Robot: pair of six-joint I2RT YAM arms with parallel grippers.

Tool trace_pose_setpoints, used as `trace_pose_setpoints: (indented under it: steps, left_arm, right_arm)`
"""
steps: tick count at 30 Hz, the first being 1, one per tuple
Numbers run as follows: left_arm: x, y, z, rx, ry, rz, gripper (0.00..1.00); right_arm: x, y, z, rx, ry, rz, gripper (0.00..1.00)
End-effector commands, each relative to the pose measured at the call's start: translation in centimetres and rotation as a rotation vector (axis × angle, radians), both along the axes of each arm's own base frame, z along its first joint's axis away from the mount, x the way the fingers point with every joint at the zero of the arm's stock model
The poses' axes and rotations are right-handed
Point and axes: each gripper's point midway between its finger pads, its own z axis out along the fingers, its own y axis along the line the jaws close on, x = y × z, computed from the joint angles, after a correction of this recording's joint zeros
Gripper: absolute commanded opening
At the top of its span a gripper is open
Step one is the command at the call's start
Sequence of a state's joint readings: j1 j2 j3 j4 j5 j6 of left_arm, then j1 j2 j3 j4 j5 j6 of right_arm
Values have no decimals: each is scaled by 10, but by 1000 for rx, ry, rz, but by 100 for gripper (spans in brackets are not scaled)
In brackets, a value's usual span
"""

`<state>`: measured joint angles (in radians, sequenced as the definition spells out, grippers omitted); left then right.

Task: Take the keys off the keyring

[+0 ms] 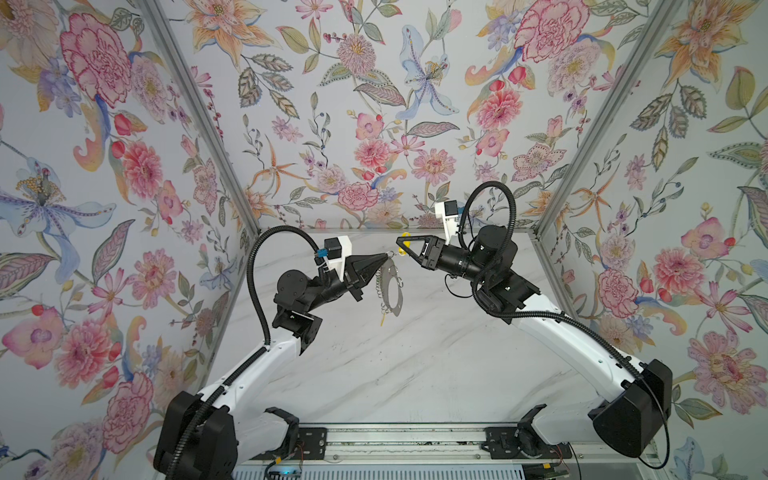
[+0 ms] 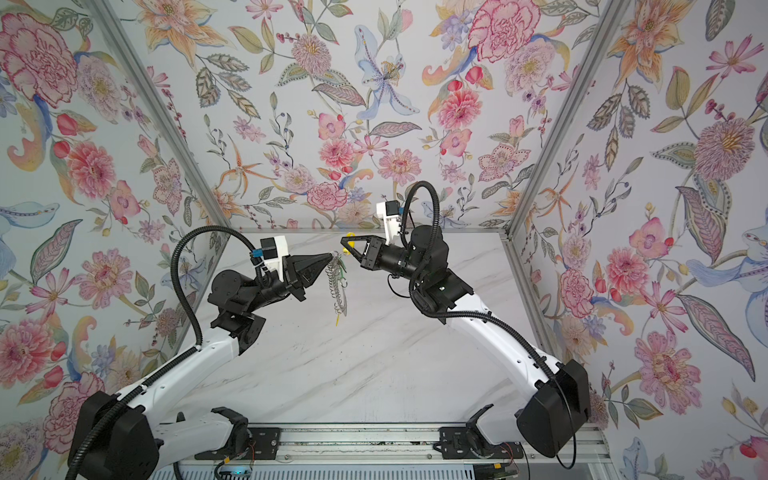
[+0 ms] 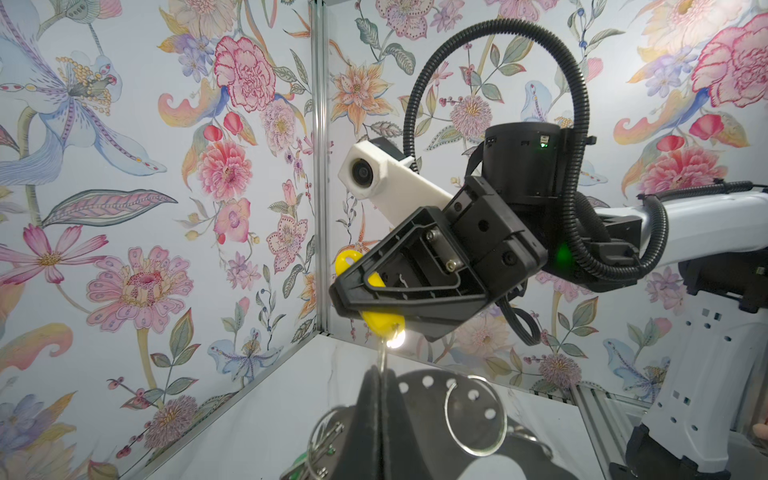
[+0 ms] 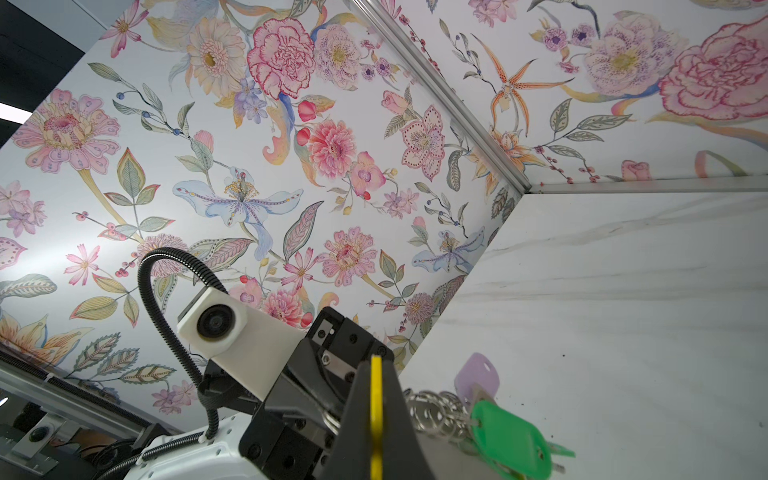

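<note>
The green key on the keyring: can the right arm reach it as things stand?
Probably not yet: the right gripper is shut on the yellow key, though the green key hangs close by.

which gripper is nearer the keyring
Left. The left gripper is shut on the keyring at its upper edge; the right gripper sits just beyond that edge, clamping a yellow-tagged key.

L arm & R arm up, tips near, jaws clamped.

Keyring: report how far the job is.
Done: no freed key in view. In hand: left gripper holds the keyring aloft; right gripper pinches a yellow key apparently still joined to it. Left: that one, green key, lilac key, second yellow key.
</note>
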<state>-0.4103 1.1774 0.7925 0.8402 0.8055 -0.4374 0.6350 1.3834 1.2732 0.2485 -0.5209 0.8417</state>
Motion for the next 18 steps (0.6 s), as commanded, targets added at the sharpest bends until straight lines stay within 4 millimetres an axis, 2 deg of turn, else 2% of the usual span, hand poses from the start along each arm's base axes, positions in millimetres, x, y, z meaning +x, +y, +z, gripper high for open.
trace_pose_setpoints:
  steps: [1,18]
  left_arm:
    - [5,27,36,17,-174,224,0]
    - [-1,16,20,260,-302,448,0]
  right_arm:
    - [30,-50,35,28,-90,-204,0]
    - [48,-60,26,-55,-119,-264,0]
